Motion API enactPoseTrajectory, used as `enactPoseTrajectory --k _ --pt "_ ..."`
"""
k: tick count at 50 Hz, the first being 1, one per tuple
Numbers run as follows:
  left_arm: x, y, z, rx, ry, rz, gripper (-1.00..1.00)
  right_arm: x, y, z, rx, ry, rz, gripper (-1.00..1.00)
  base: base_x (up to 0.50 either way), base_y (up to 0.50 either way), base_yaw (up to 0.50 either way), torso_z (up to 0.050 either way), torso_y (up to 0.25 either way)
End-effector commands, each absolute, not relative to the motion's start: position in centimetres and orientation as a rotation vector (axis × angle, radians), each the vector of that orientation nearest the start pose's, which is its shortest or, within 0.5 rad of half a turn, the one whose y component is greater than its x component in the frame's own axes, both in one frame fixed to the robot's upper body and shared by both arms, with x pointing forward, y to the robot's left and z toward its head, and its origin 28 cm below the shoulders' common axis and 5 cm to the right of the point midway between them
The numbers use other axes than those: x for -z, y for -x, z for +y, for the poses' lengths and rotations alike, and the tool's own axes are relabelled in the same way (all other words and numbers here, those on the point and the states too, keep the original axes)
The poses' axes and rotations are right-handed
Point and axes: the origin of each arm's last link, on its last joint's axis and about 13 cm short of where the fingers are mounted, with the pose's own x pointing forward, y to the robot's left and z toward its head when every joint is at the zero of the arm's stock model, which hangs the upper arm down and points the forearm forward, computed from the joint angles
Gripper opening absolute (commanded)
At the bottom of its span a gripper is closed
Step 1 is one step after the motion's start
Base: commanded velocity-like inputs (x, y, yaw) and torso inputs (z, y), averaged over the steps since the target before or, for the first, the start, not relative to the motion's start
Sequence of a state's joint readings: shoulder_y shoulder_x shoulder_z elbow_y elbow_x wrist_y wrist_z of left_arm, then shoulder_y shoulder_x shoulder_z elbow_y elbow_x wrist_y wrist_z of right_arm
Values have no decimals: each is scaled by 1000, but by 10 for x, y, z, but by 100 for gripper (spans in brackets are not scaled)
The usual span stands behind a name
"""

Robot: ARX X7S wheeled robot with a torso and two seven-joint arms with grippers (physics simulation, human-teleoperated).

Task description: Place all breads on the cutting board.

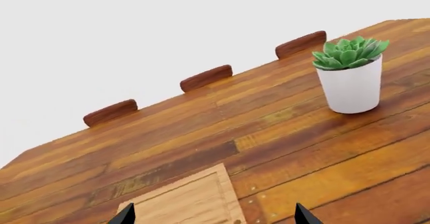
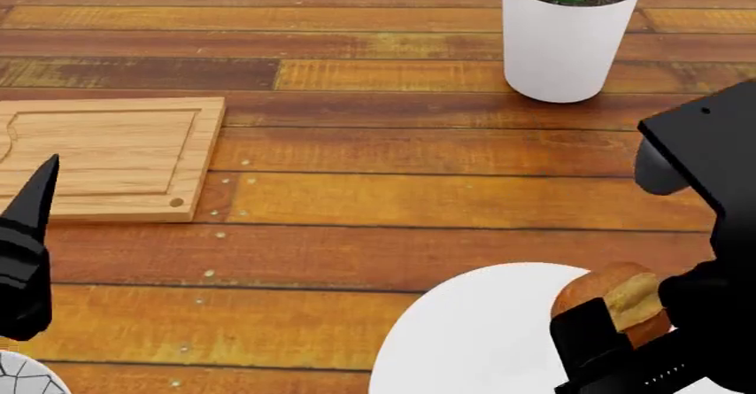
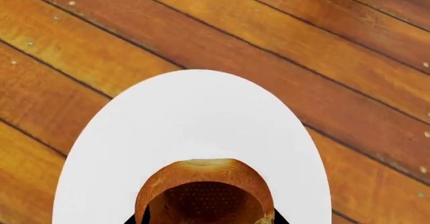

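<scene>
A round brown bread roll (image 2: 614, 301) with a tan top sits between the fingers of my right gripper (image 2: 608, 328), over a white plate (image 2: 473, 341). In the right wrist view the roll (image 3: 205, 189) fills the gap between the jaws of the right gripper (image 3: 205, 220), above the plate (image 3: 195, 118). The light tan cutting board (image 2: 106, 155) lies at the left, with a groove and a corner hole. My left gripper (image 1: 215, 216) is open and empty above the board's (image 1: 185, 199) corner. No other bread shows.
A white pot with a green succulent (image 2: 567, 31) stands at the back right; it also shows in the left wrist view (image 1: 351, 78). Chair backs (image 1: 205, 78) line the table's far edge. A white object (image 2: 18, 376) shows at the bottom left corner.
</scene>
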State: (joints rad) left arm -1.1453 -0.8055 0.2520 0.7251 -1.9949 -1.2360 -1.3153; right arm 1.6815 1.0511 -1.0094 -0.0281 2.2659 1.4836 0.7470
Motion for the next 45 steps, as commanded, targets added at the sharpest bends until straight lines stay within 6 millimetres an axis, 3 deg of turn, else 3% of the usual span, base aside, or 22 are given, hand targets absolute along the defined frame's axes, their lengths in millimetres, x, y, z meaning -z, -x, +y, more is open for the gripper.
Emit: enactPoseTrajectory --k 1,8,19,23,29,39,45 --pt "-339 -189 257 289 -476 69 100 -341 -215 -200 -413 283 766 -100 0 0 0 0 0" --pt "-355 -211 270 480 -533 272 100 -341 -219 -198 -409 277 767 -100 0 0 0 0 0" --pt "-374 -249 282 580 -582 476 100 -337 -223 -198 -419 270 777 -100 0 0 0 0 0" --pt "-382 -248 284 702 -603 578 100 -337 -226 -197 -418 270 778 -100 0 0 0 0 0" --pt "-393 -260 290 735 -655 726 100 -336 -229 -194 -430 275 783 -100 0 0 0 0 0" --pt "-392 -255 293 874 -773 914 100 -333 -229 -197 -432 258 786 -100 0 0 0 0 0" --pt "-383 -247 296 869 -826 1018 100 -333 -231 -197 -424 252 788 -100 0 0 0 0 0"
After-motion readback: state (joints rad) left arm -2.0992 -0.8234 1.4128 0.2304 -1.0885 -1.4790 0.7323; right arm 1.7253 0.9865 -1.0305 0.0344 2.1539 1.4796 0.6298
